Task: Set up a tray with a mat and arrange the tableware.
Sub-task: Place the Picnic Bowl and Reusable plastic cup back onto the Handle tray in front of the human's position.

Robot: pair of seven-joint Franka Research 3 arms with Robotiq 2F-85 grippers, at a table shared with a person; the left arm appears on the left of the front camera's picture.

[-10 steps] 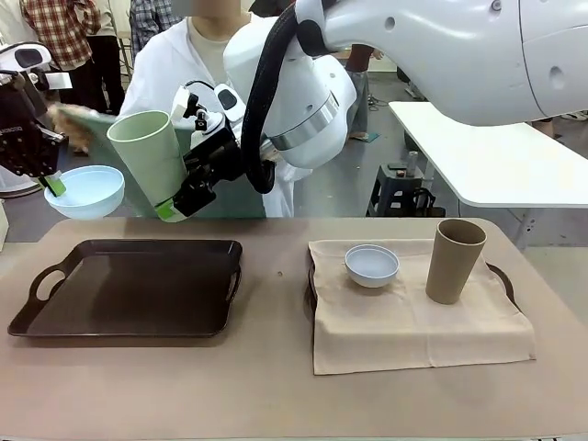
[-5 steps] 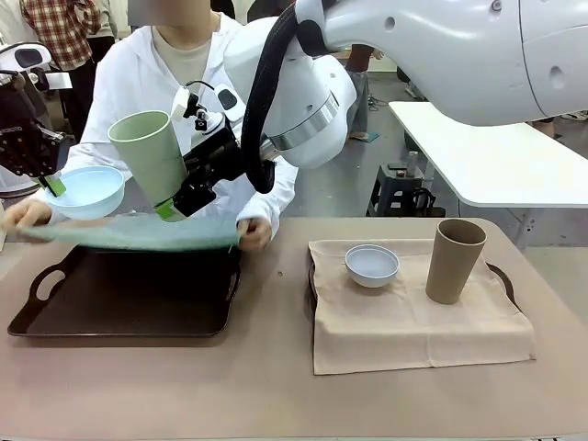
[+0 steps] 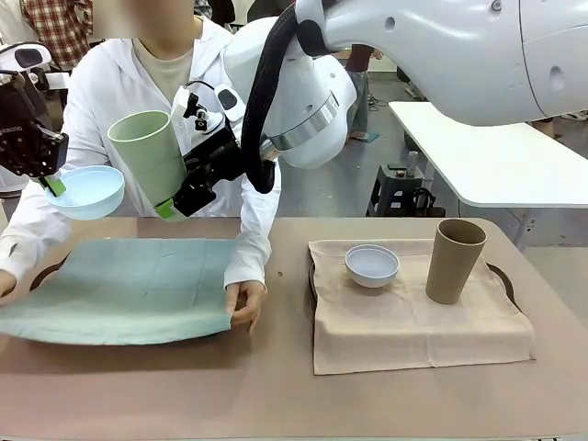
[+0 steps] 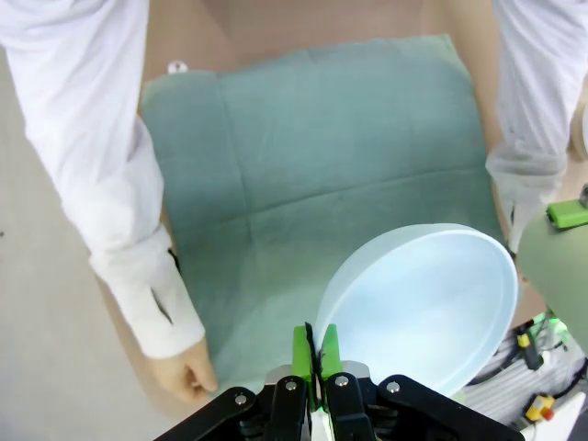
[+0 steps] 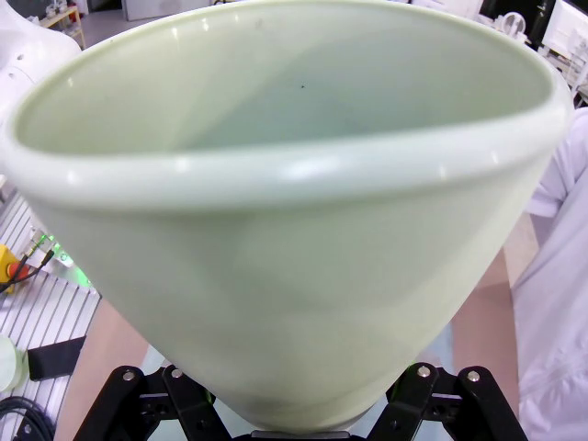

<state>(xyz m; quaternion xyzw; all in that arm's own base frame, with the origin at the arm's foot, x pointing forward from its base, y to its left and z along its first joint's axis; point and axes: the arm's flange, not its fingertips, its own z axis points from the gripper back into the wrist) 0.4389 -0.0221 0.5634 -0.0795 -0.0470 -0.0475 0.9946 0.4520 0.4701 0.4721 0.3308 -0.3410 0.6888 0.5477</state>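
My left gripper is shut on the rim of a light blue bowl, held in the air over the table's far left. The left wrist view has its green pads pinching that bowl above the mat. My right gripper holds a pale green tumbler by its base, tilted, beside the bowl. That tumbler hides the right fingertips. A person's hands hold a green mat by its near corners over the left tray, whose handle peeks out.
On the right a beige mat covers a second tray and carries a white bowl and a tan-brown tumbler. The person leans over the far edge, white sleeves along both sides of the green mat.
The person brought the green mat down from the air and held it spread over the dark left tray, leaning in. Both arms kept still with their loads.
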